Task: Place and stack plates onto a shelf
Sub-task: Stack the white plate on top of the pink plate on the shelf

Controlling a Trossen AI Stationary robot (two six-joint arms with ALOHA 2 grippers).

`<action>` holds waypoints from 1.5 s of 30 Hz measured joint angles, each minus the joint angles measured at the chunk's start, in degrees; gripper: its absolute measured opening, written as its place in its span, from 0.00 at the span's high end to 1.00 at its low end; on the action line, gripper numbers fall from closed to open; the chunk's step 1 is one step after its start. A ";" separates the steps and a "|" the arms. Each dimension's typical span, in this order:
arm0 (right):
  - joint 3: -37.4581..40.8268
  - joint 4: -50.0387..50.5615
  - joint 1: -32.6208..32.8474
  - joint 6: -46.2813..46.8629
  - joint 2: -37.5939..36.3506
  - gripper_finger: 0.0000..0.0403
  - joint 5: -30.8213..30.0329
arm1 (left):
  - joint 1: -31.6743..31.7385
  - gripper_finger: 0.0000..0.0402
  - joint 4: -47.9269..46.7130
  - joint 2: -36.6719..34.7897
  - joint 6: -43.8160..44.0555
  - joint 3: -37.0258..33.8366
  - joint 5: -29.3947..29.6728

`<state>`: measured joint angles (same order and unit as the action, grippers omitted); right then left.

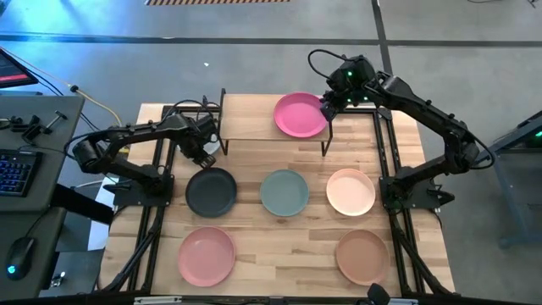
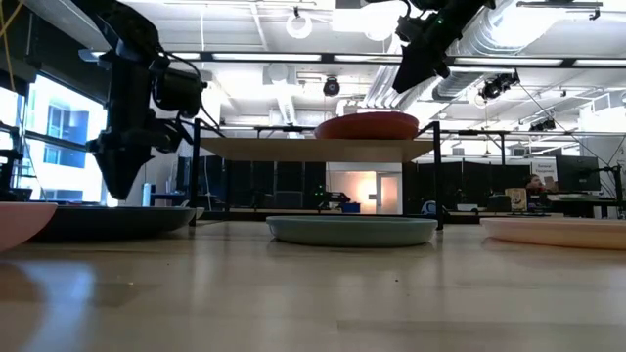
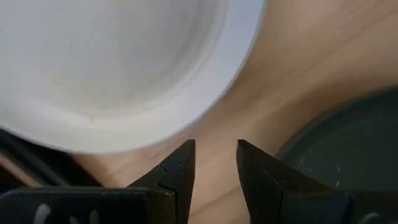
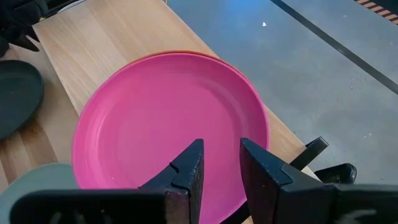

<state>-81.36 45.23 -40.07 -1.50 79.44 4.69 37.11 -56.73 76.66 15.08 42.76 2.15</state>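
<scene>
1. Here the right jaws [image 4: 216, 163] stand slightly apart and empty, just above the near rim of the magenta plate [image 1: 300, 114]; it lies on the shelf [image 1: 246, 119], an orange edge beneath suggesting stacking.
2. Left jaws [image 3: 214, 163], apart and empty, hover between the white plate [image 3: 112, 68] and charcoal plate [image 1: 211, 191], likely choosing the next pick.
3. Farther out, four plates wait on the worktop [image 1: 406, 135].

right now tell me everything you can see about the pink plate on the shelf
The magenta plate is round, matte and shallow with a low rim, and looks like plastic. It lies flat, right way up, on the right half of the shelf. An orange edge showing beneath it suggests another plate under it. The right gripper hangs just above its rim, fingers apart, holding nothing.
</scene>
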 joint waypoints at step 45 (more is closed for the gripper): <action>0.00 -0.02 0.00 0.19 0.00 0.79 0.00 | 16.66 0.73 -4.44 -3.15 46.27 0.11 6.82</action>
<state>-81.36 45.21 -40.07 -1.31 79.44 4.69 53.76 -61.17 73.52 61.35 42.87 8.98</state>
